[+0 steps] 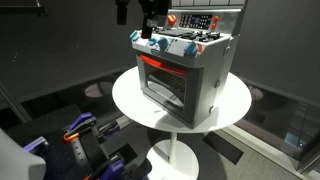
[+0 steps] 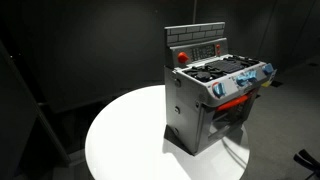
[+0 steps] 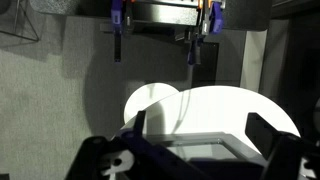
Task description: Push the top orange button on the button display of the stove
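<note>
The stove [image 1: 185, 75] is a small grey toy oven with a red-trimmed glass door, standing on a round white table [image 1: 130, 100]; it also shows in an exterior view [image 2: 200, 110]. Its button display [image 1: 197, 21] is the dark upright back panel, seen in both exterior views [image 2: 203, 47]. Small orange-red buttons sit at the panel's right end [image 2: 182, 57]. My gripper [image 1: 150, 14] hangs above the stove's left knobs, just left of the panel. In the wrist view its fingers [image 3: 200, 128] are wide apart and empty over the table [image 3: 220, 105].
Blue-white knobs [image 2: 238, 82] line the stove's front strip. The stove appears at the bottom of the wrist view [image 3: 165, 15]. Dark equipment with purple and orange parts [image 1: 85, 135] is on the robot's stand beside the table. Black curtains surround the scene.
</note>
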Controlling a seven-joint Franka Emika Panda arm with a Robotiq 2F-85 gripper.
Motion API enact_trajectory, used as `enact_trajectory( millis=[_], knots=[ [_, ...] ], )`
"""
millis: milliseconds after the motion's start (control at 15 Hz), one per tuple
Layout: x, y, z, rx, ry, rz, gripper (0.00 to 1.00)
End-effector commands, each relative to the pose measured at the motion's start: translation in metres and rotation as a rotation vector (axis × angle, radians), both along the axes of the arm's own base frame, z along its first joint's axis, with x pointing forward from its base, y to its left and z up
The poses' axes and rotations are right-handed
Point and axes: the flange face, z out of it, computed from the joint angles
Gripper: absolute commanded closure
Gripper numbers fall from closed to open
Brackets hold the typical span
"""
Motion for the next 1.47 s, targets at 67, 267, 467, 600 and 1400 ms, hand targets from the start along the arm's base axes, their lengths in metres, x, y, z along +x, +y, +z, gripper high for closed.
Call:
enact_trajectory(
  millis=[67, 267, 467, 600, 1400],
  knots=[
    [0.000, 0.000, 0.000, 0.000, 0.000, 0.000, 0.00],
    [0.000, 0.000, 0.000, 0.000, 0.000, 0.000, 0.00],
    [0.014, 0.000, 0.000, -0.028, 0.000, -0.039, 0.00],
    [0.027, 0.001, -0.001, -0.046, -0.016, -0.067, 0.00],
    [0.138, 0.019, 0.018, -0.239, -0.212, -0.238, 0.00]
  ],
)
